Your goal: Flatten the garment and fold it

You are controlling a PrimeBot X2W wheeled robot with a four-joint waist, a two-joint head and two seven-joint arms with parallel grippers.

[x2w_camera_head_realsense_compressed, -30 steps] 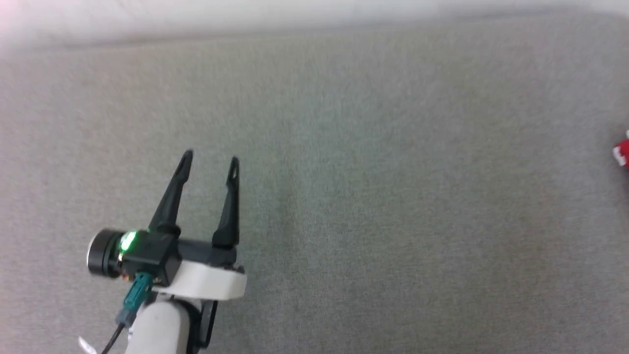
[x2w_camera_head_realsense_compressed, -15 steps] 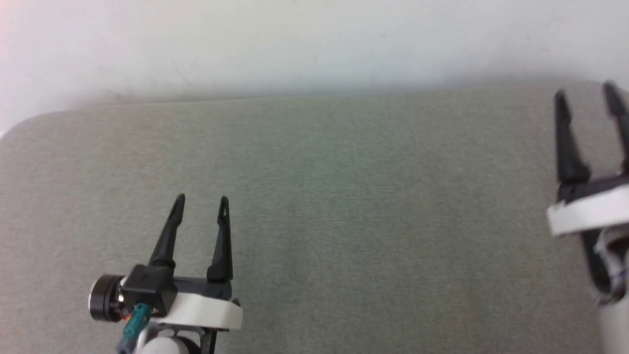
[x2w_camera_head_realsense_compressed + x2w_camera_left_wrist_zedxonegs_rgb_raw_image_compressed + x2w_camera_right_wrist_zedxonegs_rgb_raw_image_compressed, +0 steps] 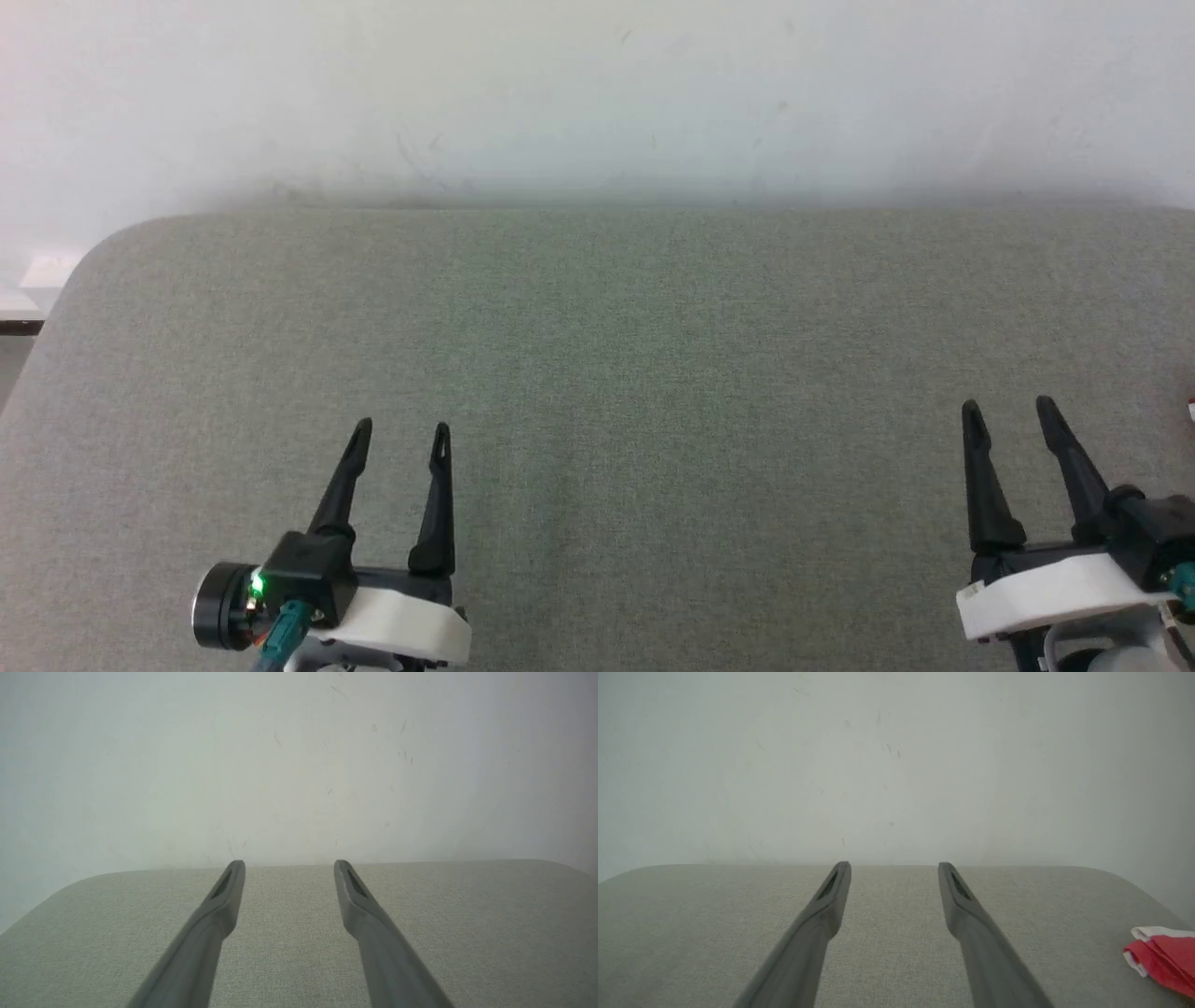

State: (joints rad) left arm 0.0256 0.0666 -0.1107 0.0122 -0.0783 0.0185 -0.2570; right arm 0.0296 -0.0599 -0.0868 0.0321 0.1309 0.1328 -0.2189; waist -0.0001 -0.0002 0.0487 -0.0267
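A corner of the garment (image 3: 1160, 956), red fabric with a white edge, lies on the grey padded table at the far right of the right wrist view; a sliver of the garment (image 3: 1191, 406) shows at the head view's right edge. My left gripper (image 3: 401, 439) hovers open at the lower left, nothing between its fingers. My right gripper (image 3: 1008, 413) stands open at the lower right, left of the garment and apart from it. Both wrist views show spread fingers: the left gripper (image 3: 289, 864) and the right gripper (image 3: 894, 866) are each empty.
The grey fabric-covered table (image 3: 597, 373) has rounded corners; its far edge meets a white scuffed wall (image 3: 597, 93). The table's left corner (image 3: 84, 271) drops off to a floor strip.
The head camera has tilted up, bringing the wall and table's far edge into view. The right gripper has come into the picture and dropped to the lower right. Both stay open.
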